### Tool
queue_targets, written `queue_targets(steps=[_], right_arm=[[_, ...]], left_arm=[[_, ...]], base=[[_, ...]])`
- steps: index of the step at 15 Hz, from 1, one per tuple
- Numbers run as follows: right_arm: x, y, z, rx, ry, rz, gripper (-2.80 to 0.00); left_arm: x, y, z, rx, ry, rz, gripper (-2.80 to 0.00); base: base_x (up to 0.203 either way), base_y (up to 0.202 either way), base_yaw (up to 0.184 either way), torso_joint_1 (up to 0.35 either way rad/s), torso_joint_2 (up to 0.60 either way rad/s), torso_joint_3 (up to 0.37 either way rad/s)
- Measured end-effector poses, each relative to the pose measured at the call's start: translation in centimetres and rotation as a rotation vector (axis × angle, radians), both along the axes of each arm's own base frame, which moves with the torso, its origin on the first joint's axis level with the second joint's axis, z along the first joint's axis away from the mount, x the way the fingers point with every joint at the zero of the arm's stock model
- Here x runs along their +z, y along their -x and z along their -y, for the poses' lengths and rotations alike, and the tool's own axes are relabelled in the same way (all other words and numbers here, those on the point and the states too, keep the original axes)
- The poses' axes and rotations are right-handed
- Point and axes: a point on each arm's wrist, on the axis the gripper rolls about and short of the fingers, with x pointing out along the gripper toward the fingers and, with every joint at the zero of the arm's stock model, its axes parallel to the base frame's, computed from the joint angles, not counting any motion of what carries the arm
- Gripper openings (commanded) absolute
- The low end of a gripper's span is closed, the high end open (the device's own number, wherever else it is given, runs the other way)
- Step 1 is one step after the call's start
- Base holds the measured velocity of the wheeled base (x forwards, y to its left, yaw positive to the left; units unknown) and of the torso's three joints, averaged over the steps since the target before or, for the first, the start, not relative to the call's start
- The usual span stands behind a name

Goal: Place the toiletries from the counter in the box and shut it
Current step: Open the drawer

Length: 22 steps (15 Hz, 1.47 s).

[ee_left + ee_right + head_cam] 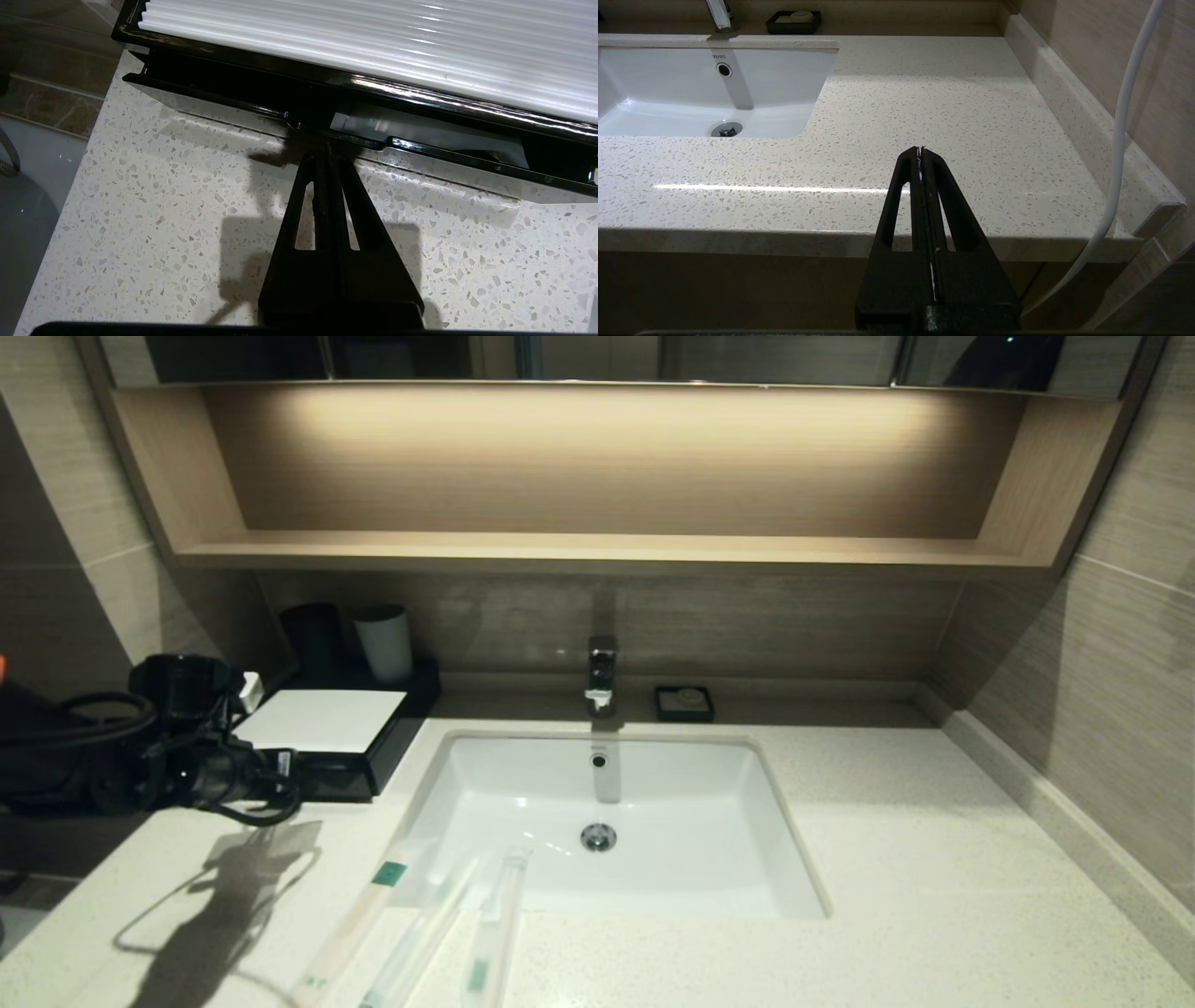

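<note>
- We see the counter [934, 859], cream speckled stone, filling the lower part of the head view; its right half is a broad bare stretch running to the raised lip along the right wall.
- The sink [747, 821] is set into it at centre. In the right wrist view we read "TOTO" printed on the basin's back wall, just above the overflow hole. That is the only wording we can make out.
- The box [322, 719], low and black with a white top panel, sits at the back left corner of the counter, left of the sink. In the left wrist view its drawer front [467, 161] stands slightly out from the body, leaving a narrow gap, with something white visible inside.
- The toiletries [411, 924], three slim wrapped sticks, lie side by side at the counter's front edge, their far ends reaching over the sink's near left rim. Each carries a small green label; we cannot read any print on them.
- The left gripper [327, 142] reaches in from the left, low over the counter, fingers pressed together, its tip at the notch in the drawer front's edge.
- The right gripper [920, 149] hangs off the counter's front edge on the right side, fingers together, holding nothing.
</note>
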Motion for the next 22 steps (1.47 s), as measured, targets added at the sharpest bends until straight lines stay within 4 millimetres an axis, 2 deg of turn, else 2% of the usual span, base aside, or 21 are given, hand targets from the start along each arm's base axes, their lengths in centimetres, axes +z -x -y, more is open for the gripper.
queue_targets(steps=[22], right_arm=[[0.0,0.0,0.0,0.0,0.0,0.0,-2.8]], left_arm=[[-1.5,-1.2,-0.1,-0.002,-0.004,0.028,-2.8]], base=[[0.0,0.0,0.0,0.0,0.0,0.0]])
